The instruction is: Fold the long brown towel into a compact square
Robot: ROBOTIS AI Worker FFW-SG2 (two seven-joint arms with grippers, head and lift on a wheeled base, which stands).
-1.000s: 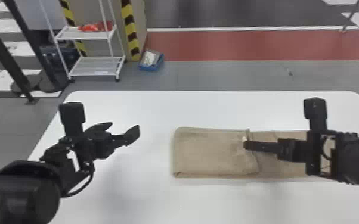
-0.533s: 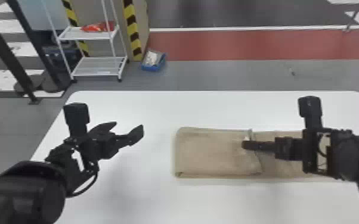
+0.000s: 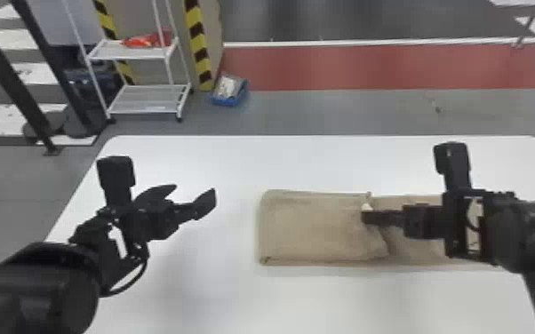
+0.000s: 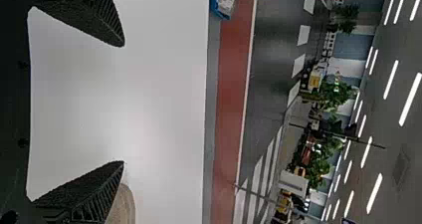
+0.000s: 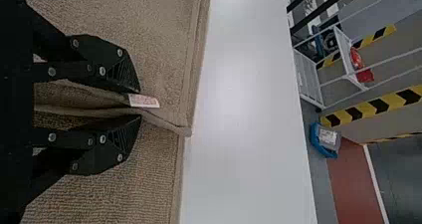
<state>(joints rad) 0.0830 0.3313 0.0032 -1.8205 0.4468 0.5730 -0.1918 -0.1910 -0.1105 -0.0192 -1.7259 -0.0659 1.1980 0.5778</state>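
Towel (image 3: 315, 226) runs left-right on table (image 3: 369, 302), right gripper (image 5: 137, 103) nearer, pinching its flap edge with the folded part leftward, left gripper (image 4: 123, 104) wide, apart past the left end.

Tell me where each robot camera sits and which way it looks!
Head view: on the head, looking forward and down at table and towel; left arm and right arm show.
Left wrist view: on that wrist, looking across the table into the room; open left end effector shows.
Right wrist view: on that wrist, looking past the towel towards the shelf; right end effector pinches towel.
Head and right wrist both see shelf.
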